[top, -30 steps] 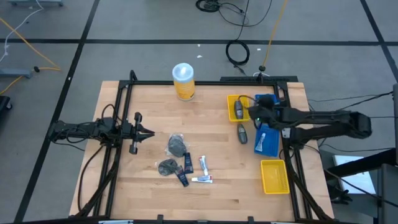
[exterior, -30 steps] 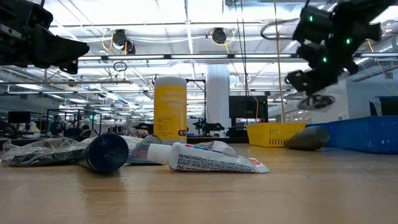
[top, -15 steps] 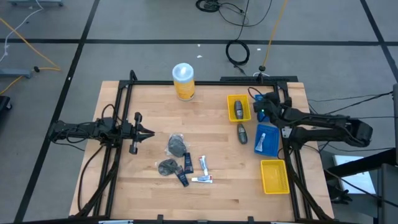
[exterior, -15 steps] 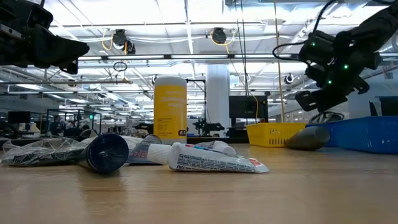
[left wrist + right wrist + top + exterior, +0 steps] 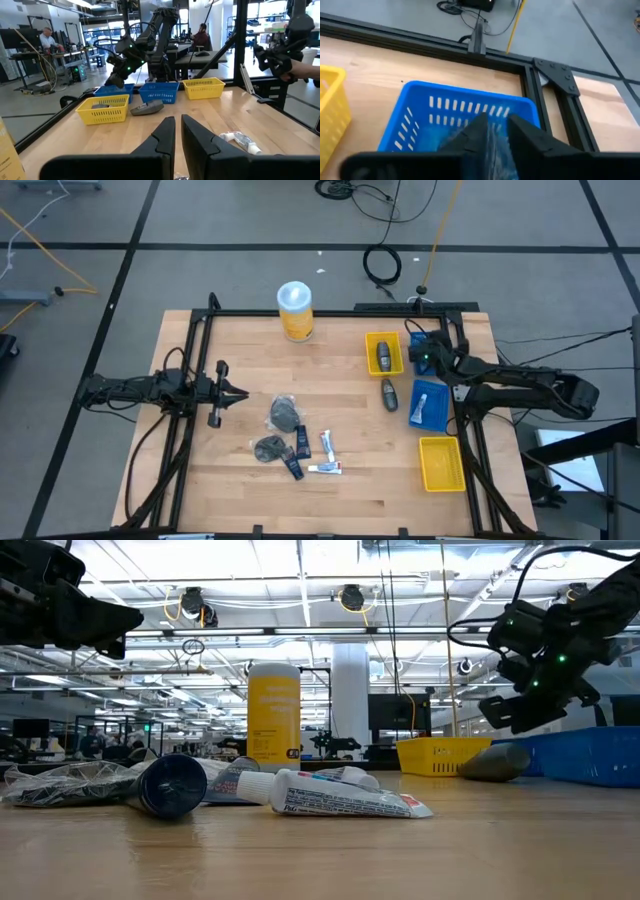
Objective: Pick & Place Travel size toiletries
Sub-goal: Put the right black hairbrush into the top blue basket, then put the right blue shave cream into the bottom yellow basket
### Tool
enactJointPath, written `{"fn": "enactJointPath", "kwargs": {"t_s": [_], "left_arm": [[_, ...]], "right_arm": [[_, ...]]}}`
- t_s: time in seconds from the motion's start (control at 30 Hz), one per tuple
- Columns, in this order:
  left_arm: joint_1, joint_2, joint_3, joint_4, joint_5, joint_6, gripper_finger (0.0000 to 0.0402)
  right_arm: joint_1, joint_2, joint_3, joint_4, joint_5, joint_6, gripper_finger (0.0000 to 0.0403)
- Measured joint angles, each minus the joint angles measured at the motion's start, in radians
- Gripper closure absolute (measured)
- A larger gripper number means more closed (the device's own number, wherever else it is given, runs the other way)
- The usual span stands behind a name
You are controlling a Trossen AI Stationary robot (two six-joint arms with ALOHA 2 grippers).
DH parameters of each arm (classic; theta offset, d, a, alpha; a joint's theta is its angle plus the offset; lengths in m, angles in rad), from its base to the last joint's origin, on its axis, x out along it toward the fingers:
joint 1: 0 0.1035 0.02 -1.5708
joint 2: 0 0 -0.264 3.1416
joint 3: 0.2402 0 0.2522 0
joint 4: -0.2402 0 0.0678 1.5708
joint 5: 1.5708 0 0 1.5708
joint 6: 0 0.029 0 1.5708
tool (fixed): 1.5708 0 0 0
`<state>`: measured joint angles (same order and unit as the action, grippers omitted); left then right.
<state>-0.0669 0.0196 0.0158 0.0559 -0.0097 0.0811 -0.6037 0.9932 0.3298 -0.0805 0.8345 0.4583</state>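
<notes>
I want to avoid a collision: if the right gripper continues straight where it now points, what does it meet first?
Most likely the blue basket directly below the right gripper; its fingers point down into it, though the depth is unclear.

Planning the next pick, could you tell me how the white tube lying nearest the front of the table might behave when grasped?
The white tube looks soft, so it would probably dent under the claw. Lying flat, it seems unlikely to roll. Its round cap end may slip.
</notes>
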Motion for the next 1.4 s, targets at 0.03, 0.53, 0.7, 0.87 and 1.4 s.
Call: {"fn": "enactJointPath", "kwargs": {"t_s": [0.03,0.53,0.7,0.87,1.4], "left_arm": [[0.0,0.0,0.0,0.0,0.0,0.0,0.0369],[0.0,0.0,0.0,0.0,0.0,0.0,0.0369],[0.0,0.0,0.0,0.0,0.0,0.0,0.0369],[0.0,0.0,0.0,0.0,0.0,0.0,0.0369],[0.0,0.0,0.0,0.0,0.0,0.0,0.0369]], "right_arm": [[0.0,0.0,0.0,0.016,0.001,-0.014,0.0309],[0.253,-0.117,0.001,0.424,-0.075,-0.351,0.0226],[0.446,-0.084,0.002,0.555,-0.167,-0.359,0.0244],[0.636,0.046,0.002,0.759,-0.211,-0.388,0.0261],[0.82,0.751,0.432,1.02,-0.676,-0.55,0.0273]]}}
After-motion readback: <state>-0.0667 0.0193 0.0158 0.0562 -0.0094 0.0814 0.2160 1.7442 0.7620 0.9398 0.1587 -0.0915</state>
